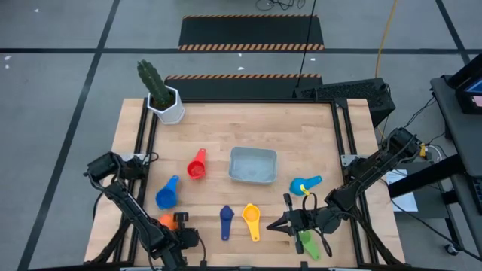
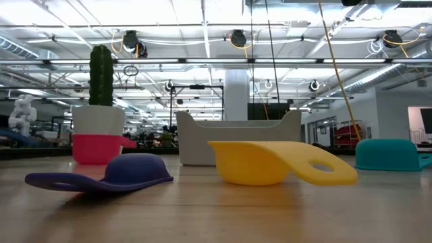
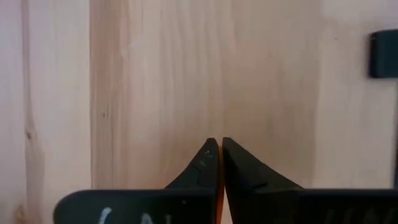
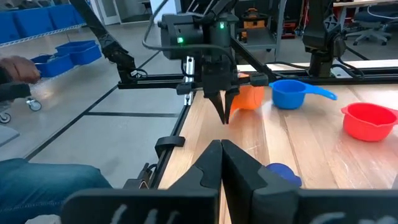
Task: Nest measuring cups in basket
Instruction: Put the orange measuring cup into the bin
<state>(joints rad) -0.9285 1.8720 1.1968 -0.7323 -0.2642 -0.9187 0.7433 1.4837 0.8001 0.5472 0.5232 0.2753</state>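
A robotics laboratory or workshop hall. The wooden table (image 1: 248,143), framed by black rails, stands on a grey concrete floor with hazard-striped mats (image 1: 251,31). Beyond the right gripper (image 4: 221,144) lie blue storage bins (image 4: 68,55) and workbenches; overhead run pipes, cable reels (image 2: 237,38) and strip lighting.

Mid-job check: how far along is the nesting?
Done: nothing, the basket is empty. In hand: the left gripper, jaws shut, apparently on the orange cup. Left: red cup, blue cup, navy cup, yellow cup, light blue cup and green cup lie loose on the table; the right gripper, shut and empty, hovers by the green cup.
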